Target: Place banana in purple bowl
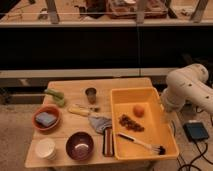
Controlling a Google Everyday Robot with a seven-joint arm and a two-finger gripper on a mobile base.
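The banana (79,111) is seen lying flat near the middle of the tabletop (70,131), left of the yellow bin (165,131) and not yet lifted. A crumpled grey cloth (100,123) is found at its right end, touching or just beside it; which cannot be told. A small metal cup (90,94) stands just behind it, toward the far edge.

The purple bowl (80,145) is set at the near edge, empty, with a white cup (45,148) at the near-left corner and a dark flat object (108,141) on its other side. An orange bowl (46,118) holding a blue sponge is placed at the left edge, and a green vegetable (55,96) lies toward the far-left corner.

Only the white arm (187,90) is shown, beyond the right edge of the tabletop, with its end lost behind the bin's right wall. The gripper is therefore placed somewhere there, well apart from the banana; how far it is opened cannot be told, and nothing is seen to be held.

The task is judged to be at its start. Several failures are likely from here:
- The bin wall could be struck, since the bin must be crossed from the right.
- The cloth could be pinched together with the banana.
- The metal cup could be knocked over during the descent.
- The banana could be left across the bowl's rim and tip out.
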